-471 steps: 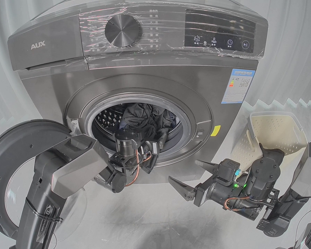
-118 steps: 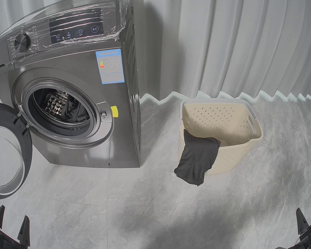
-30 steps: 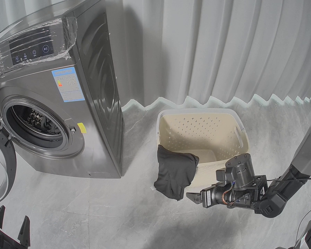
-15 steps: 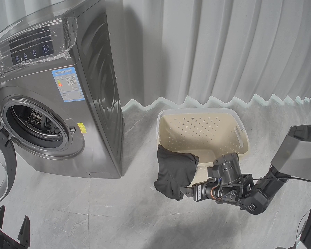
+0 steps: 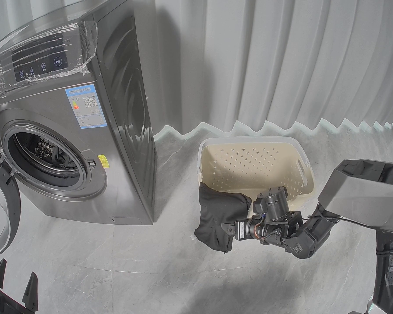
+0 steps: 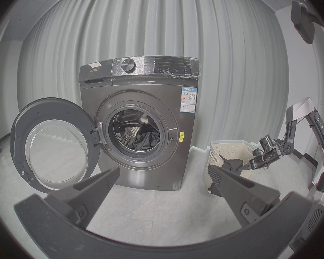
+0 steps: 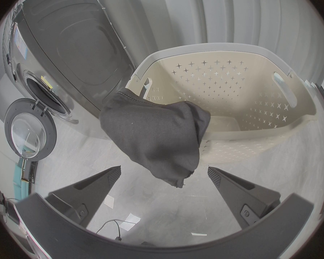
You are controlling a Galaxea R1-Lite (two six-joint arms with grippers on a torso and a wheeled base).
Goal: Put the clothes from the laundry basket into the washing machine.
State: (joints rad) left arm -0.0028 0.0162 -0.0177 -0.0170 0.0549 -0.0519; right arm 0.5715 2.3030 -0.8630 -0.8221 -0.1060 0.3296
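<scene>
Moving left, our right gripper [image 5: 226, 230] has reached the dark garment [image 5: 218, 214] draped over the laundry basket [image 5: 253, 139] rim, lower centre, jaws open. Clothes [image 6: 144, 141] already sit in the washing machine [image 5: 118, 110], left; this piece remains.

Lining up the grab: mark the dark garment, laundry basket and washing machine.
dark garment [image 7: 153, 133]: right wrist view, cloth's middle.
laundry basket [image 5: 249, 139]: head view, far rim.
washing machine [image 5: 96, 182]: head view, ring around opening.

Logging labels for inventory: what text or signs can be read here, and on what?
No words read clearly.
Play/pause symbol: washing machine control panel.
Blue label on its front: print too small.
Yellow sticker beside the door opening: too small.
Logo on drawer front: too small.
</scene>
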